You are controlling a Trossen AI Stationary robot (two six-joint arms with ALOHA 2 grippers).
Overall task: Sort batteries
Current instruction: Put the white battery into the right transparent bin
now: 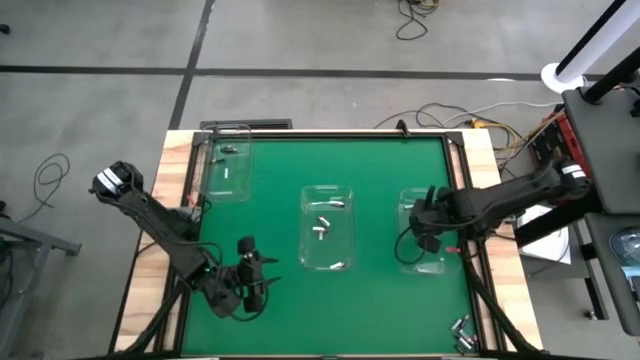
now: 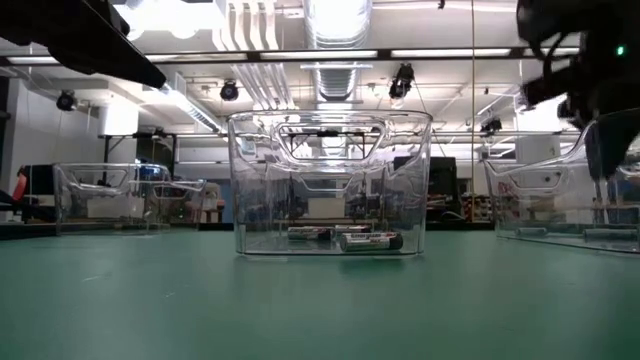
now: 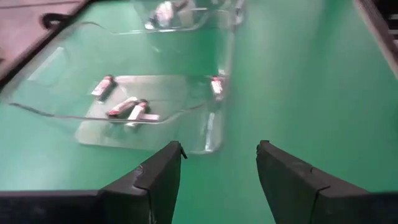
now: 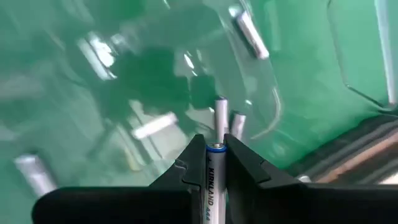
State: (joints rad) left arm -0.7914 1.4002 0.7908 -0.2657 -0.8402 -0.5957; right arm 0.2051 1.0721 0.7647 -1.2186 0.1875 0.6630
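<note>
On the green table (image 1: 280, 300), the right gripper (image 4: 215, 146) clamps a battery (image 4: 211, 177) directly over the right-edge bin (image 1: 412, 205), its long axis along the fingers; the left gripper (image 3: 217, 162) waits wide open near the front edge.

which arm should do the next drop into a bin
Right. The right gripper is shut on a battery and hangs over the right bin. The left gripper is open and empty, low over the mat short of the middle bin.
</note>
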